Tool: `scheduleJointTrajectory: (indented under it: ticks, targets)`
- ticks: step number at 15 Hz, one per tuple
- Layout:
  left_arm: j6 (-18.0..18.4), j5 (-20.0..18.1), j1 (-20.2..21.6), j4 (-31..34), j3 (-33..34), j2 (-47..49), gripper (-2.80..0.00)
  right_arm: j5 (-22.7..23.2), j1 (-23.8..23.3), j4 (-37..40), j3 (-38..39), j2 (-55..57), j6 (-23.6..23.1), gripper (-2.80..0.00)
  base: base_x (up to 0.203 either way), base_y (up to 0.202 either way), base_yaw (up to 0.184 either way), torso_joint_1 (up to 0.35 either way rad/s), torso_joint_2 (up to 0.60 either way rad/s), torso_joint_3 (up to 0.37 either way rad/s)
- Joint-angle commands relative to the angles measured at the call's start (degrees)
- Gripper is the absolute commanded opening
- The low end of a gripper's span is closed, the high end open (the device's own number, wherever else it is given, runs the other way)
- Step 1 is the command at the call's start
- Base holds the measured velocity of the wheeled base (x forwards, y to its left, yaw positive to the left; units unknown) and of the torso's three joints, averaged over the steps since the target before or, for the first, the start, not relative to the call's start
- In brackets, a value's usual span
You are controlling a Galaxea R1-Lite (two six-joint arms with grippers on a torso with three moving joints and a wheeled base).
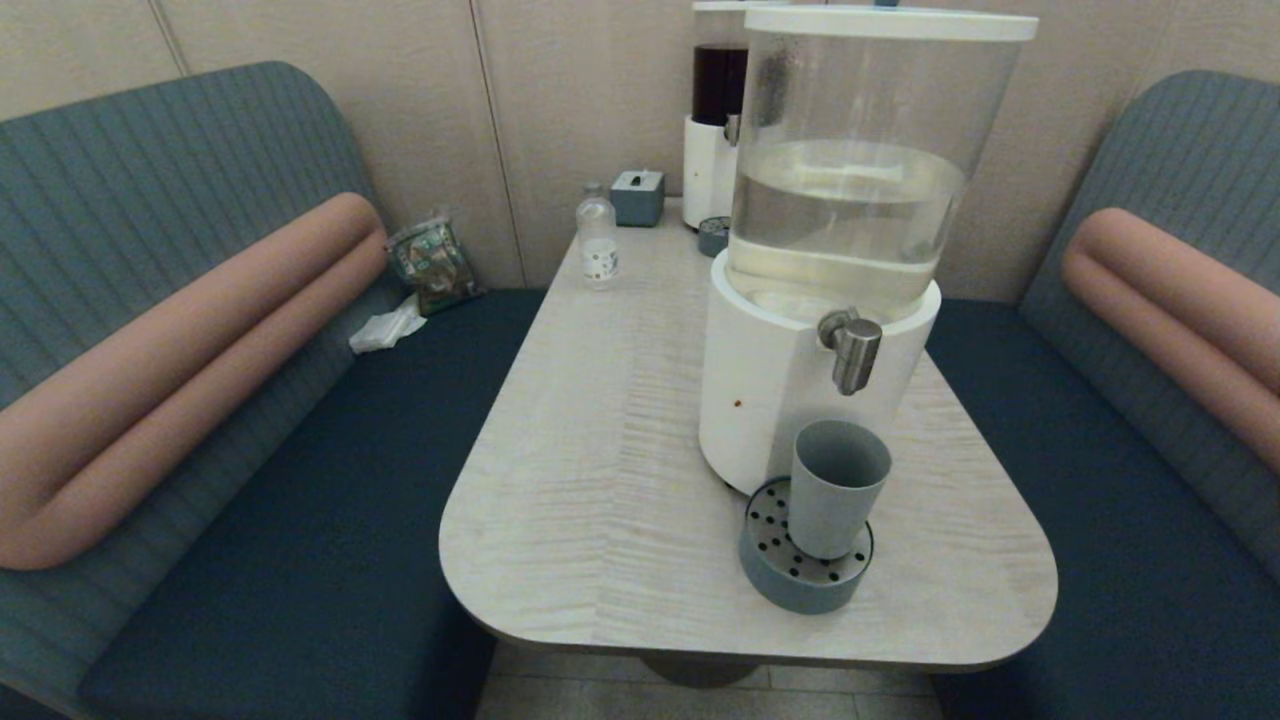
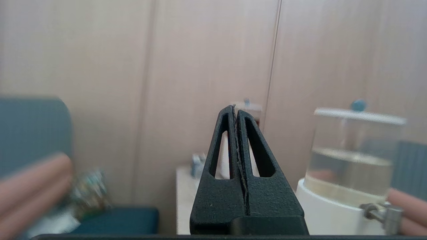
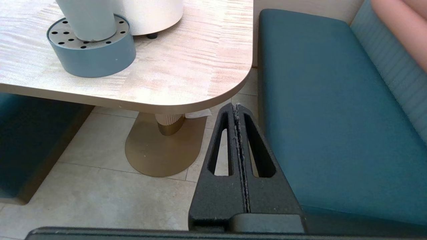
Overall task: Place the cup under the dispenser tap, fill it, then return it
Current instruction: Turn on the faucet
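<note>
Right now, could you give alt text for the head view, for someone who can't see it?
A cup stands on a drip tray under the tap of a big dispenser on a table between benches.

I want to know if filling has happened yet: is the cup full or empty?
Empty, as far as shows: the cup stands upright on the drip tray, and the head view looks into bare grey walls with no liquid.

Cup (image 3: 88,20): upper part cut off in right wrist view. Dark-liquid dispenser (image 1: 716,130): largely hidden behind big tank (image 1: 850,150). Packet (image 2: 88,190) beside the worktop: blurred, unreadable. Both arms outside head view.
</note>
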Motion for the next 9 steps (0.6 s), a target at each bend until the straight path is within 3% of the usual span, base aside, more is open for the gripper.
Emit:
scheduleJointTrajectory:
  ticks: [1, 3, 5, 6, 7, 9]
  targets:
    - [-0.7, -0.3, 1.2, 5.6, 2.4, -16.1, -2.8, 0.0, 0.0, 0.0, 0.0, -0.2, 0.0, -2.8, 0.0, 0.0, 0.0, 0.0, 0.0, 0.0]
    - [-4.3, -2.3, 1.8, 10.9, 4.9, -21.7, -2.8, -0.1, 0.0, 0.1, 0.0, -0.2, -0.1, -2.8, 0.0, 0.0, 0.0, 0.0, 0.0, 0.0]
    - [-10.8, -11.1, 2.3, 19.5, 6.8, -21.5, -2.8, -0.2, 0.0, 0.1, 0.0, -0.2, -0.4, -2.8, 0.0, 0.0, 0.0, 0.0, 0.0, 0.0]
    - [-13.1, -15.1, 2.4, 20.3, 7.0, -21.4, -2.8, -0.2, 0.0, 0.1, 0.0, -0.2, -0.3, -2.8, 0.0, 0.0, 0.0, 0.0, 0.0, 0.0]
    - [-17.1, -17.1, 2.4, 20.5, 6.9, -21.3, -2.8, -0.2, 0.0, 0.1, 0.0, -0.2, -0.2, -2.8, 0.0, 0.0, 0.0, 0.0, 0.0, 0.0]
    - [-26.1, -17.6, 2.4, 20.1, 6.2, -21.3, -2.8, 0.0, 0.0, 0.2, 0.0, -0.2, -0.4, -2.8, 0.0, 0.0, 0.0, 0.0, 0.0, 0.0]
